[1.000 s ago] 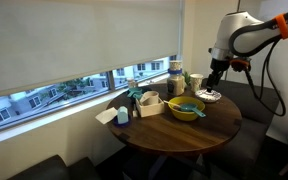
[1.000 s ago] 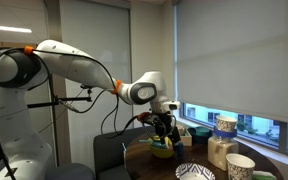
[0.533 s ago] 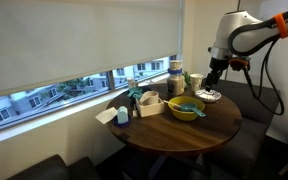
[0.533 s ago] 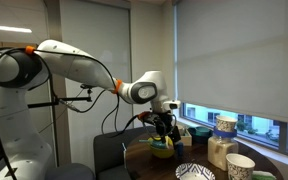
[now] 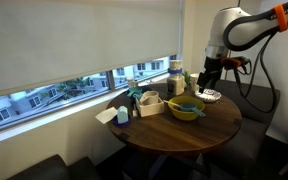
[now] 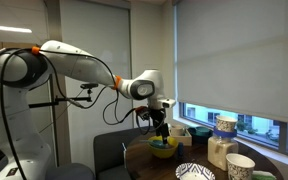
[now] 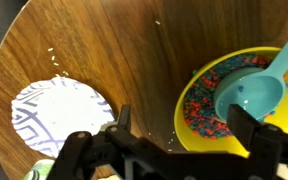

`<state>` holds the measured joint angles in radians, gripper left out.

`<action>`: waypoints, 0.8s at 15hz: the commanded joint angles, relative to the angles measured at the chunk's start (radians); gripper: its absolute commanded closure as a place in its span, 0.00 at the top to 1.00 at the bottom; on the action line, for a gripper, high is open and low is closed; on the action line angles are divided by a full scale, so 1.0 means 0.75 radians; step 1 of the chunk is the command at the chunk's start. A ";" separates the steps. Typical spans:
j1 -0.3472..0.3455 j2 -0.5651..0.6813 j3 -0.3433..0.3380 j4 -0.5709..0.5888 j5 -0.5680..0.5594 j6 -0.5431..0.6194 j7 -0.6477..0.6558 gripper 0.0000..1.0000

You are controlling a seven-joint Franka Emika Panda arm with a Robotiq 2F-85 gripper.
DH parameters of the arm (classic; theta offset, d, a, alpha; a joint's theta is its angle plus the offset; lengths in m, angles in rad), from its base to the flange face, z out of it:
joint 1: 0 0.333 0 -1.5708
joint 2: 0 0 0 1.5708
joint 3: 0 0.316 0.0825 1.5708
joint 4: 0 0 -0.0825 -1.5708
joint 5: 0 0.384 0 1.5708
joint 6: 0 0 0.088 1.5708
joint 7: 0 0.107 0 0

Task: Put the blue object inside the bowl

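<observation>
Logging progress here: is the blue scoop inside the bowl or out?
Inside: the blue scoop rests in the yellow bowl, on colourful sprinkles.

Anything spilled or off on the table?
A few pale specks lie scattered on the table beside the patterned plate, like spilled crumbs. Otherwise tidy: the blue scoop sits in the yellow bowl.

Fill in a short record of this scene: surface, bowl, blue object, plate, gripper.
surface: round wooden table
bowl: yellow bowl, on the table, holding multicoloured bits
blue object: blue scoop, lying inside the bowl
plate: white patterned plate, beside the bowl
gripper: gripper, open, holding nothing, above the table between plate and bowl
</observation>
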<state>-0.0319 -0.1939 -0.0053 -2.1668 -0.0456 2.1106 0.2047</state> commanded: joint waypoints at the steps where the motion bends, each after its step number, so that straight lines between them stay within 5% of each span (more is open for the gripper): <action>1: 0.025 0.106 0.024 0.078 0.091 -0.004 0.060 0.85; 4: 0.038 0.169 0.033 0.111 0.127 -0.009 0.070 0.67; 7: 0.047 0.220 0.037 0.129 0.152 0.028 0.072 0.59; 8: 0.048 0.232 0.038 0.138 0.159 0.031 0.070 0.65; 12: 0.055 0.283 0.044 0.160 0.186 0.041 0.064 0.48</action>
<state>-0.0016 -0.0182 0.0257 -2.0798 0.0576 2.1364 0.2450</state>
